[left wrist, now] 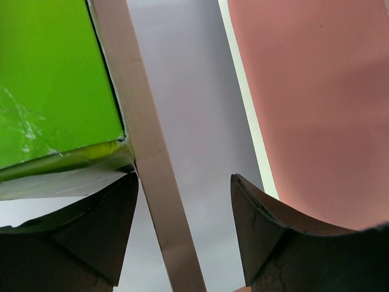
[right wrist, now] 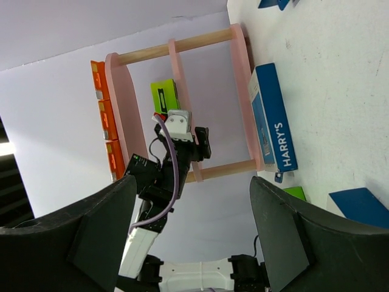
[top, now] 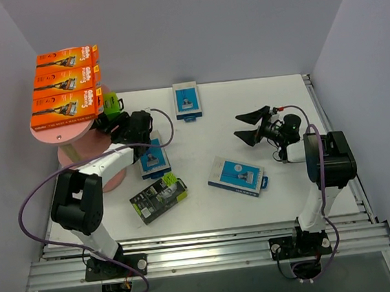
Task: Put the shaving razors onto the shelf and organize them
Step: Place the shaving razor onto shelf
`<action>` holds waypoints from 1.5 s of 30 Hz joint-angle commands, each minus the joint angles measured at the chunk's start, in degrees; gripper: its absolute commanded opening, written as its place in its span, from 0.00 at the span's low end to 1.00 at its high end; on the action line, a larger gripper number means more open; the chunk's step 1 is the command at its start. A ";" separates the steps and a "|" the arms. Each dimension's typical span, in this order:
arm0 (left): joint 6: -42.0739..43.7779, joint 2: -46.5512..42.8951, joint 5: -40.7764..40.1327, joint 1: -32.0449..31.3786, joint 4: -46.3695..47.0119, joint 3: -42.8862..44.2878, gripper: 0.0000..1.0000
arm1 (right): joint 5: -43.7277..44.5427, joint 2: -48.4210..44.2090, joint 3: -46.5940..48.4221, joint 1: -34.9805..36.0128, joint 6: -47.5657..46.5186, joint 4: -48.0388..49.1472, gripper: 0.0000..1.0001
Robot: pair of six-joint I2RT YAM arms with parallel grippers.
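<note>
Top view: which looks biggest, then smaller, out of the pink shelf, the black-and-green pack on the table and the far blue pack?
1. pink shelf
2. black-and-green pack
3. far blue pack, though it lies farther from the camera, so this is unsure.

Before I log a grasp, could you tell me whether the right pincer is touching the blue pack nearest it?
Apart. The top view shows bare table between the open right pincer and the blue pack.
</note>
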 commanded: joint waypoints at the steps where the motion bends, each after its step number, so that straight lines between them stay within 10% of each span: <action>1: 1.49 1.03 -0.24 0.62 3.81 3.51 0.71 | -1.08 0.82 1.48 -0.57 0.24 27.23 0.71; 26: 1.41 1.74 -0.06 1.15 6.62 5.63 0.73 | -1.00 1.70 1.30 -1.45 0.59 28.28 0.71; 45: -14.75 -5.99 3.10 -9.03 -12.62 5.19 0.76 | -1.52 0.91 0.68 -1.45 0.07 26.79 0.71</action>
